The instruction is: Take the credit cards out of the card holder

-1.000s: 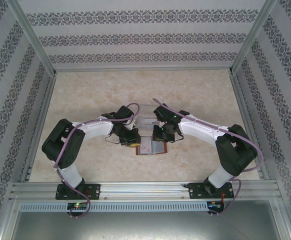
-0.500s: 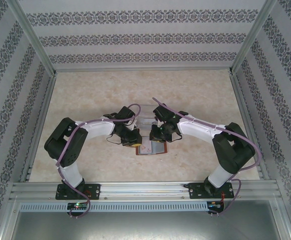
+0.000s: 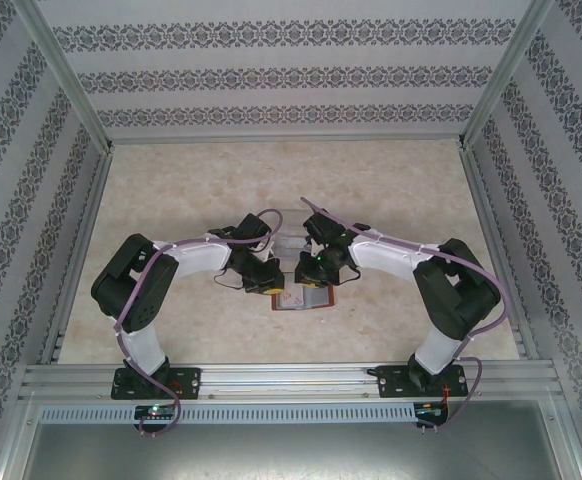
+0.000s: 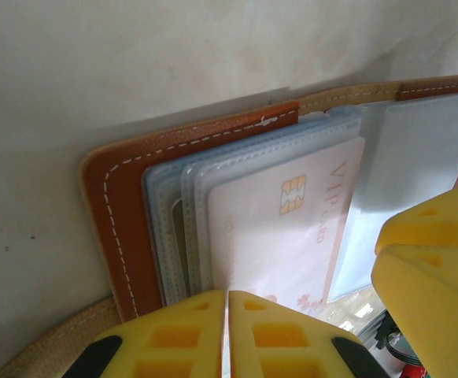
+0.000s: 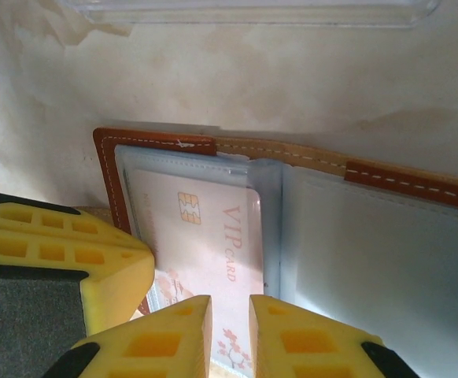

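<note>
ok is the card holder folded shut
No, the card holder lies spread open, with its clear sleeves and the VIP card showing inside.

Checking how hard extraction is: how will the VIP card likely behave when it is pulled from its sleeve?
The VIP card looks like thin, flat plastic with a chip, so it is probably stiff and light. It sits in a clear sleeve of the card holder. The smooth surfaces should let it slide, though a snug pocket may drag the floppy sleeve along.
</note>
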`<control>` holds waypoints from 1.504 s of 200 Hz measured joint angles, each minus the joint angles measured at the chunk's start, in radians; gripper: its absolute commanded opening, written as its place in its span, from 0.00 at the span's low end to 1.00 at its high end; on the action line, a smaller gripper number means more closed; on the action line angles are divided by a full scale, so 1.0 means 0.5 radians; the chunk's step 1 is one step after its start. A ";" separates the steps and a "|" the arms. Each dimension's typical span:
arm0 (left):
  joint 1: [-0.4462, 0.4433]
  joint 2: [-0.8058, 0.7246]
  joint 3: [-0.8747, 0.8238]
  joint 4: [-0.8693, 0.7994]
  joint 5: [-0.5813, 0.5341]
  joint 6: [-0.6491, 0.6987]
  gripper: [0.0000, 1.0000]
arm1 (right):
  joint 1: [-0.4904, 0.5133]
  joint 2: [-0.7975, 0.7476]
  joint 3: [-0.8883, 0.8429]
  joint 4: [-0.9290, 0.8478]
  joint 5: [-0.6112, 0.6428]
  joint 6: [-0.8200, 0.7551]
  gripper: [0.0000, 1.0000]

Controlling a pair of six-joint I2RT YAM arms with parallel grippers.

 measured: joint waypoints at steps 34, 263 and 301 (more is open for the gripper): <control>0.000 0.000 0.000 0.000 0.000 0.000 0.10 | 0.001 0.030 0.000 0.005 -0.020 0.000 0.21; 0.000 0.000 -0.001 0.000 -0.001 0.000 0.10 | 0.018 0.096 0.015 0.000 0.021 -0.003 0.21; 0.000 -0.001 -0.001 -0.001 -0.002 0.001 0.10 | 0.018 0.096 0.018 -0.053 0.067 -0.008 0.21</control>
